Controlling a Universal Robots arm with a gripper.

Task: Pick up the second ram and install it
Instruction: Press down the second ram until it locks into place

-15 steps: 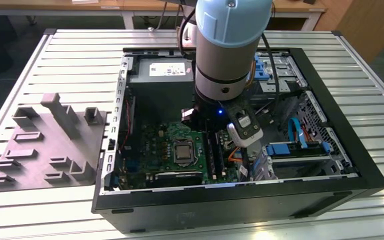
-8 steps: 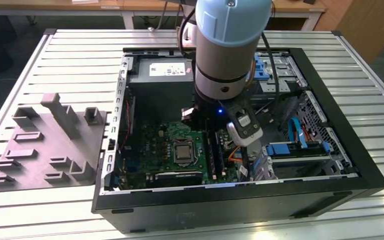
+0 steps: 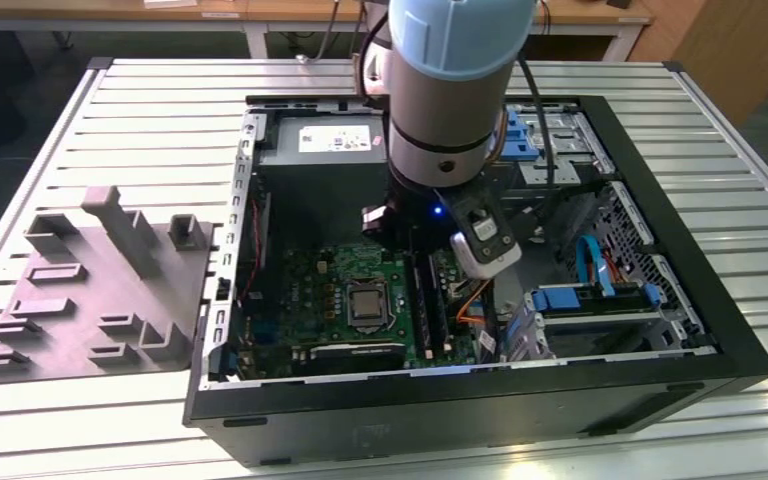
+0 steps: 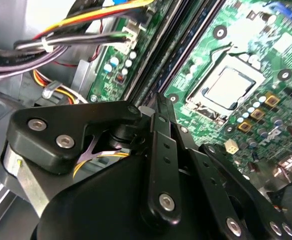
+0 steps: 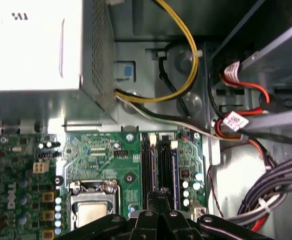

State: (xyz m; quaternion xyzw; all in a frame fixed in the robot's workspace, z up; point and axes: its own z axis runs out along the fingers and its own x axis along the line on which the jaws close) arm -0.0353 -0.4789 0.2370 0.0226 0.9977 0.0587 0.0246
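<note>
A green motherboard (image 3: 357, 290) sits inside a black computer case (image 3: 491, 420) on a ribbed silver bench (image 3: 157, 120), beside a grey moulded tray (image 3: 91, 290); yellow cable (image 5: 186, 60) above.

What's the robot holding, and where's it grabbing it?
Cannot tell. The gripper hangs over the long black slots, blocking the view of any hold.

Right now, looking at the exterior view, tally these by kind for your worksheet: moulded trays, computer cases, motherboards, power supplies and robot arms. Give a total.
grey moulded tray: 1
open computer case: 1
green motherboard: 1
power supply: 1
robot arm: 1
Total: 5
</note>
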